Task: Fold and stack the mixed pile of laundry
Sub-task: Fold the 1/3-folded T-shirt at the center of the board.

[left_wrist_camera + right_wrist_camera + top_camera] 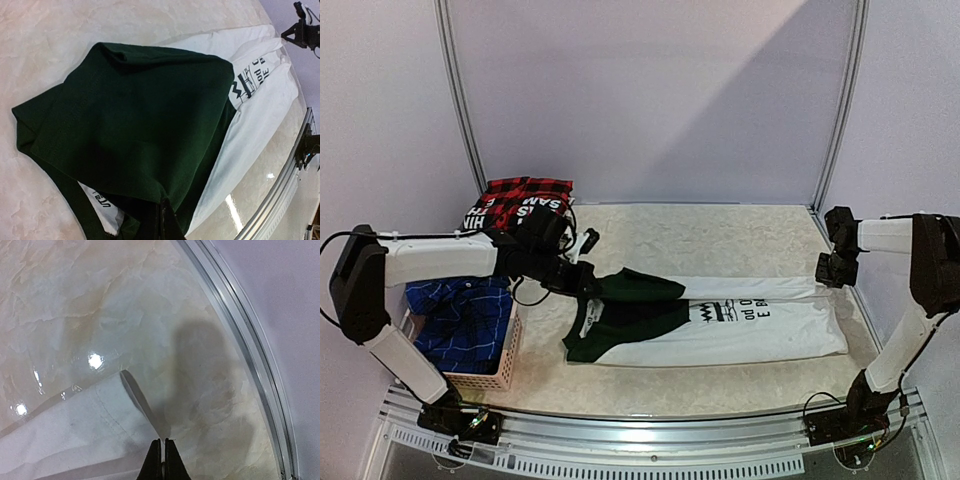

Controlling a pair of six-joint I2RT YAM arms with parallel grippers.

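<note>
Left gripper clamps the dark green shoulder of the white T-shirt spread on the tabletop; right gripper pinches its hem corner. Red-and-black plaid shirt lies far left, blue plaid in the pink basket.

White-green T-shirt, partly folded

T-shirt flat on table; basket left; folded garments behind, probably stacked.

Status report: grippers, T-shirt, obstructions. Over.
Left gripper shut on green end, right gripper shut on white hem. T-shirt stretched flat between them. Basket, red plaid shirt off left, apart.
</note>
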